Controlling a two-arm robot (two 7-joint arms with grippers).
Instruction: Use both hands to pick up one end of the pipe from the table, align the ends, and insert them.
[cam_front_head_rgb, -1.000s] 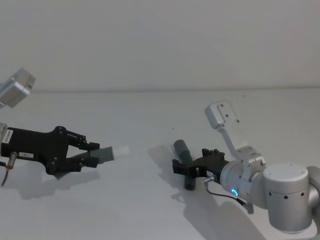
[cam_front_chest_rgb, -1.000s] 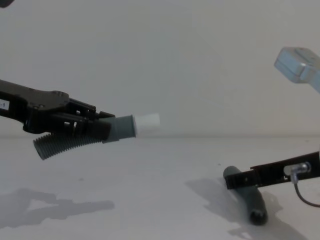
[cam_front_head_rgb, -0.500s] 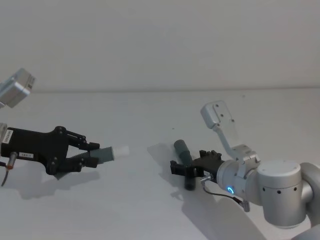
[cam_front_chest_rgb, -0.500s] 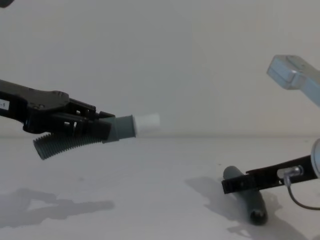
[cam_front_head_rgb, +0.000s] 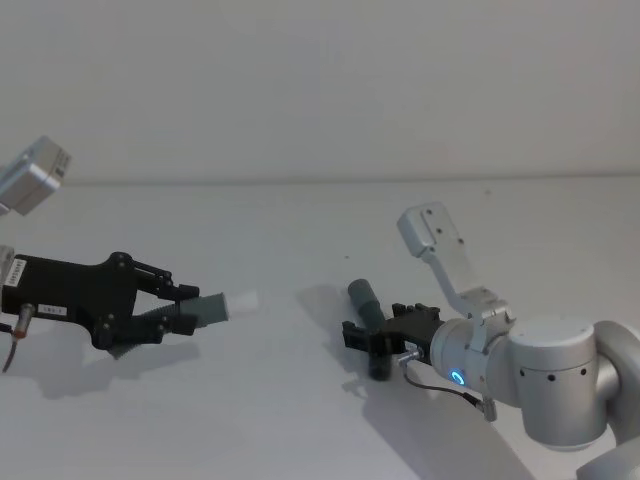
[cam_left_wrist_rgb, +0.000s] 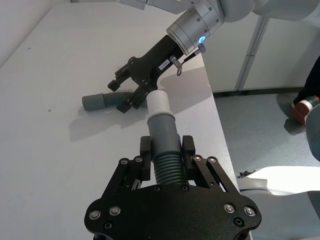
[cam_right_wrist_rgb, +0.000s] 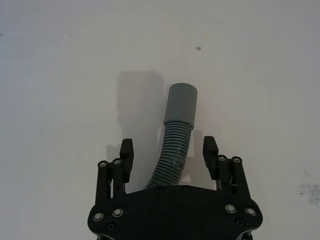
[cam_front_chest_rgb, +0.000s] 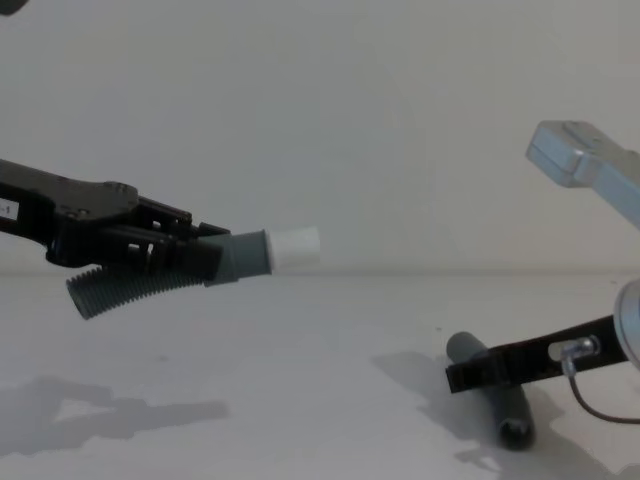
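While my left tool (cam_left_wrist_rgb: 166, 145) clamps the white-tipped hose (cam_left_wrist_rgb: 161, 119) aloft, my right tool (cam_right_wrist_rgb: 168, 146) sits open astride the other hose (cam_right_wrist_rgb: 182, 102), not yet lifted.

My left gripper (cam_left_wrist_rgb: 166, 145) and right gripper (cam_right_wrist_rgb: 168, 147) are black and angular, studded with silver screws. Behind the right gripper come a small white label (cam_left_wrist_rgb: 162, 63), a blue glowing ring (cam_front_head_rgb: 458, 378), a thin grey cable (cam_front_head_rgb: 432, 387) and a fat silver-grey joint (cam_front_head_rgb: 565, 385). Above the right gripper a pale grey camera block (cam_front_head_rgb: 425, 228) rides a bracket.
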